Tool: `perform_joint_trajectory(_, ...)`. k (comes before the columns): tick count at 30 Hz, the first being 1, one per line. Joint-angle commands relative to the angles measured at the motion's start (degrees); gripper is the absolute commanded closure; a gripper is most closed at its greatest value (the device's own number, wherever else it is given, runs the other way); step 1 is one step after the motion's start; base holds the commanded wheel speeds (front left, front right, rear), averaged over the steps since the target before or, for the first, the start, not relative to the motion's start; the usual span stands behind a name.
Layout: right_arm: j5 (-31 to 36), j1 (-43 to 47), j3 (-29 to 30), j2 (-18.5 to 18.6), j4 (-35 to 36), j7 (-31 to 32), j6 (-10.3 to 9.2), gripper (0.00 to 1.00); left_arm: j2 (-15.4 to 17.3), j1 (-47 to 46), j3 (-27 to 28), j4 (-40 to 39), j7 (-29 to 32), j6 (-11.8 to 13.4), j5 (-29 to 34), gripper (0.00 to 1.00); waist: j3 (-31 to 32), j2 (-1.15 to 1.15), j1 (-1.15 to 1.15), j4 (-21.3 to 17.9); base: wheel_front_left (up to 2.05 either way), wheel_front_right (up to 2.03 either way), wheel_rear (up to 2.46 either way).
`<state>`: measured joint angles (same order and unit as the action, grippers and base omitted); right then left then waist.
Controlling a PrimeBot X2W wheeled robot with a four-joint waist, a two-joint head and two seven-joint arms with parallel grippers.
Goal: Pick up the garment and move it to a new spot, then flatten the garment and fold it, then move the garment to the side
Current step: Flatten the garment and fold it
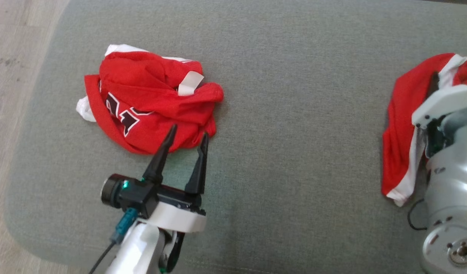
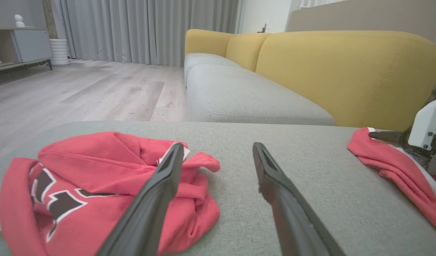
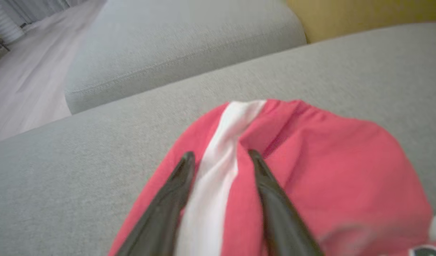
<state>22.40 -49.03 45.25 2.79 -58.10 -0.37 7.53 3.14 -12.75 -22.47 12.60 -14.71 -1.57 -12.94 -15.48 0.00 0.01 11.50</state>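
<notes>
Two crumpled red garments lie on the grey cushion (image 1: 294,95). The left garment (image 1: 149,102) has black-and-white lettering; it is also in the left wrist view (image 2: 97,185). My left gripper (image 1: 190,130) hovers open at its near right edge, its fingertips (image 2: 175,156) over the cloth with nothing between them. The right garment (image 1: 400,125) is red with a white stripe (image 3: 218,170). My right gripper (image 3: 221,156) points down into it, fingers apart on either side of the stripe and resting on the cloth. In the head view the right wrist (image 1: 446,102) hides part of this garment.
Wood floor (image 1: 12,57) runs past the cushion's rounded left edge. Beyond the cushion stand a grey sofa seat (image 2: 239,92) and yellow backrests (image 2: 345,71). Grey curtains (image 2: 143,28) and a low cabinet (image 2: 22,46) are far off.
</notes>
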Motion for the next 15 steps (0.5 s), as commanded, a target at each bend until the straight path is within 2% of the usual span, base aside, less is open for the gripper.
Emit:
perform_joint_trajectory(1, 1.01, -3.25, -1.24, 0.09, 0.75, -1.95, -0.04, 1.0, 0.13, -1.83, 2.06, -1.48, -0.29, -0.11, 0.9, 0.0, 0.11, 0.0, -0.01, 0.11, 0.0, 0.0, 0.0)
perform_joint_trajectory(5, 2.4, -5.37, -4.3, 0.09, -4.04, -9.74, -0.04, 1.0, -0.04, -1.49, 2.59, -1.23, -0.29, -0.03, 1.18, 0.0, 1.23, 0.0, -0.01, -0.25, 0.0, 0.0, 0.0)
perform_joint_trajectory(9, 0.78, -8.38, -14.76, 0.09, -13.09, -14.31, -0.04, 1.0, -0.13, -0.8, 3.04, -1.19, -0.29, 0.13, 1.42, 0.0, 2.76, 0.0, -0.01, -1.14, 0.0, 0.0, 0.0)
perform_joint_trajectory(12, -6.46, -10.56, -28.53, 0.09, -15.07, -14.58, -0.04, 1.0, -0.17, -0.52, 3.14, -1.07, -0.29, -0.18, 1.56, 0.0, 3.59, 0.0, -0.01, -1.54, 0.0, 0.0, 0.0)
perform_joint_trajectory(14, -15.63, -8.21, -42.24, 0.09, -13.43, -14.6, -0.04, 1.0, -0.19, -0.4, 2.95, -0.83, -0.29, -0.38, 1.72, 0.0, 4.2, 0.0, -0.01, -1.74, 0.0, 0.0, 0.0)
perform_joint_trajectory(15, -21.29, -4.86, -50.38, 0.09, -9.71, -14.6, -0.04, 1.0, -0.2, -0.3, 2.95, -0.67, -0.29, -0.47, 1.77, 0.0, 4.57, 0.0, -0.01, -2.03, 0.0, 0.0, 0.0)
